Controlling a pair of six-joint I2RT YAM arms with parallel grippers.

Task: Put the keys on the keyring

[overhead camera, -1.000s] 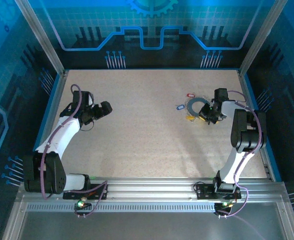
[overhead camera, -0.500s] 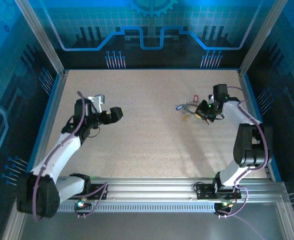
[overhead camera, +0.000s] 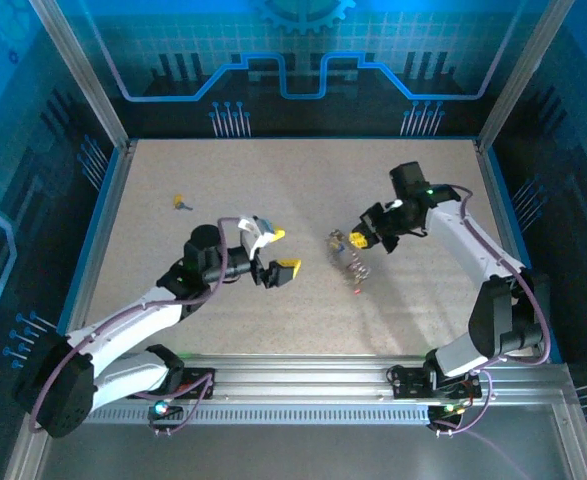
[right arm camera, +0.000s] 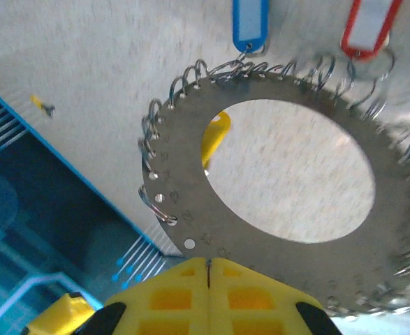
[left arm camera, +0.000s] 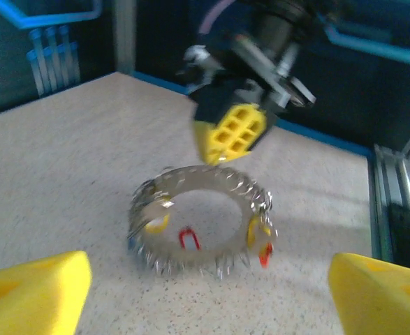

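Over table (overhead camera: 273,180), right end effector (overhead camera: 359,240) outstretched

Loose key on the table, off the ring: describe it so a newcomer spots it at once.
On the table, look to the far-left part, beyond the open left gripper. The loose key lies alone there, yellow-headed; the other keys hang from the keyring clamped in the right gripper.

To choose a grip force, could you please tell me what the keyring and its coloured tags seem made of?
The keyring looks like flat silvery metal, matte: dull sheen, punched holes, wire loops along its rim. The blue tag and red tag look like smooth plastic frames, perhaps around pale inserts.
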